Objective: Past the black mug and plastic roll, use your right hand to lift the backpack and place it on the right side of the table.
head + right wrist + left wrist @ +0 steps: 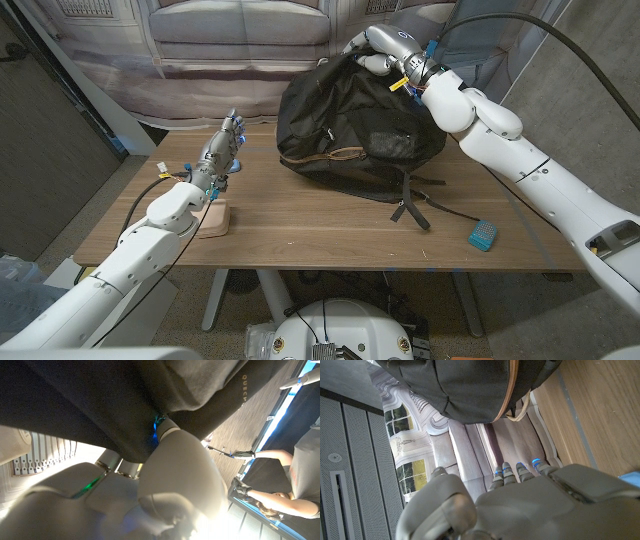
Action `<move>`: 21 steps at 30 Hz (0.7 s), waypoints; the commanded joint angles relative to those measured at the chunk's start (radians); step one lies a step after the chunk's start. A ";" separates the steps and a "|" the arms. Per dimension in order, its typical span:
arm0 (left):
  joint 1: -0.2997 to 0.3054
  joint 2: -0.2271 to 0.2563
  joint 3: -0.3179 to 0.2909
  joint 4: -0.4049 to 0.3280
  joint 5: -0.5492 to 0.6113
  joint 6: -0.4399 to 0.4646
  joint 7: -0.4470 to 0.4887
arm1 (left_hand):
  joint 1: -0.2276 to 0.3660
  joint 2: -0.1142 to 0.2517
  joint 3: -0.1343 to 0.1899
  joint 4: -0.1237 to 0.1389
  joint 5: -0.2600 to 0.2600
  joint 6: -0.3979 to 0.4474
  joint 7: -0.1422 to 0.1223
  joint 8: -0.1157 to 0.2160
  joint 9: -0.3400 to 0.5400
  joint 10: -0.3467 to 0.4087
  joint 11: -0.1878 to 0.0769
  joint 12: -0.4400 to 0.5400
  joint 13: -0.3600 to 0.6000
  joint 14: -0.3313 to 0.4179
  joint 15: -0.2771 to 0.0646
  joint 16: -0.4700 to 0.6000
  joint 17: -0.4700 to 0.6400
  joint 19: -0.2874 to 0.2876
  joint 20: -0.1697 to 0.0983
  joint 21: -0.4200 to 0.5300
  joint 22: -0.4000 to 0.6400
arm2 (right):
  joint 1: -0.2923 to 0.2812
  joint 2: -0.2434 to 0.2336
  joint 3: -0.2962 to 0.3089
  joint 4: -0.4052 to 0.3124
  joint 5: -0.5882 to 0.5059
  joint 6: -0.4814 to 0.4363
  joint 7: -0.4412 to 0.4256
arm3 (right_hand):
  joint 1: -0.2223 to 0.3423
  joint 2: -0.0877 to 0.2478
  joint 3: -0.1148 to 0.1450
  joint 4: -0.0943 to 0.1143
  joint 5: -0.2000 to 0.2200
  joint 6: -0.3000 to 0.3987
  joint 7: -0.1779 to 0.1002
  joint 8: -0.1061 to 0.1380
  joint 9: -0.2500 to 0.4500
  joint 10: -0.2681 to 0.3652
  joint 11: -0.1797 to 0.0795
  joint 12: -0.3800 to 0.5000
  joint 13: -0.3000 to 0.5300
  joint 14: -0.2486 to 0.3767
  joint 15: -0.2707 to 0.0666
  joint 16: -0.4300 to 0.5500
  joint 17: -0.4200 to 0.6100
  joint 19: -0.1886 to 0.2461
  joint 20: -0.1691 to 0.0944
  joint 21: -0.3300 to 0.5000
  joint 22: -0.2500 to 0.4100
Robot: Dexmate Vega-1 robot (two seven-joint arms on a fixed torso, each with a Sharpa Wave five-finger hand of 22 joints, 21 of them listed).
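Backpack [355, 135] is the landmark: a black bag with tan zip trim, slumped on the far part of the wooden worktop [320, 235], its straps [412, 208] trailing off its near side toward a small teal block [483, 237].

At the backpack's top, the right hand [385, 55] is curled over the gathered fabric, its fingers [372, 64] closed into the cloth there. From the right wrist view, dark material wraps tightly around the fingers, which suggests a real grip on the top of the bag, probably at the carry loop, though the loop itself is hidden. Gripping at the top makes sense: the bag would hang below the hand and lift clear without spilling sideways. Whether the bag's base is off the worktop yet is hard to tell; most of it looks as if it rests there.

Beside the backpack, apart from it, the left hand [222, 150] is held level with fingers loosely apart and nothing in them, likely parked out of the way. Nearer the robot than that hand, a pale tan block [214, 220] lies under the left forearm.

Neither a black mug nor a plastic roll can be made out. A person's arm [280, 457] appears in the right wrist view beyond the worktop.
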 commanded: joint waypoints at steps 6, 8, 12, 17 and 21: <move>0.012 -0.001 -0.007 -0.005 0.000 -0.004 0.005 | -0.001 0.012 -0.009 0.004 0.006 -0.002 0.003 0.000 0.003 -0.009 -0.004 -0.001 0.002 -0.010 0.002 0.001 0.004 -0.011 -0.002 0.002 0.002 | 0.083 0.041 -0.051 0.085 0.004 0.011 0.000 | 0.001 0.011 0.010 -0.003 0.005 0.010 -0.006 -0.004 0.004 0.007 0.003 -0.004 0.003 0.036 -0.067 -0.003 0.005 0.011 -0.136 0.005 -0.003; 0.016 0.001 -0.010 -0.006 0.000 -0.004 0.008 | 0.000 0.012 -0.010 0.004 0.006 -0.003 0.003 0.000 0.003 -0.009 -0.004 -0.001 0.002 -0.011 0.002 0.001 0.004 -0.010 -0.002 0.002 0.002 | 0.091 0.046 -0.059 0.092 0.001 0.012 0.000 | 0.001 0.011 0.010 -0.003 0.005 0.010 -0.006 -0.004 0.004 0.007 0.002 -0.004 0.004 0.037 -0.068 -0.003 0.005 0.011 -0.136 0.006 -0.004; 0.017 0.000 -0.012 0.001 -0.005 -0.007 0.001 | 0.000 0.012 -0.011 0.004 0.006 -0.003 0.003 -0.001 0.003 -0.008 -0.003 -0.001 0.002 -0.011 0.002 0.001 0.004 -0.012 -0.004 0.001 0.002 | 0.106 0.056 -0.070 0.102 -0.003 0.007 0.004 | -0.001 0.012 0.011 -0.003 0.006 0.010 -0.005 -0.005 0.005 0.007 0.004 -0.005 0.005 0.037 -0.067 -0.004 0.006 0.010 -0.136 0.006 -0.006; 0.017 -0.003 -0.012 0.010 -0.009 -0.011 -0.005 | 0.000 0.013 -0.012 0.004 0.006 -0.003 0.004 0.000 0.003 -0.009 0.001 -0.001 0.002 -0.012 0.003 0.001 0.004 -0.012 -0.003 0.001 0.002 | 0.121 0.067 -0.081 0.110 -0.006 -0.004 0.010 | -0.002 0.011 0.012 -0.003 0.005 0.011 -0.007 -0.005 0.005 0.008 0.001 -0.006 0.006 0.037 -0.067 -0.005 0.007 0.010 -0.136 0.007 -0.008; 0.018 -0.002 -0.014 0.013 -0.010 -0.013 -0.009 | 0.000 0.013 -0.013 0.004 0.006 -0.003 0.003 0.000 0.003 -0.008 0.001 -0.001 0.002 -0.013 0.003 0.001 0.004 -0.013 -0.003 0.001 0.002 | 0.130 0.073 -0.089 0.115 -0.008 -0.009 0.014 | -0.003 0.010 0.012 -0.003 0.005 0.011 -0.007 -0.005 0.005 0.009 0.004 -0.007 0.006 0.038 -0.068 -0.005 0.008 0.010 -0.136 0.008 -0.009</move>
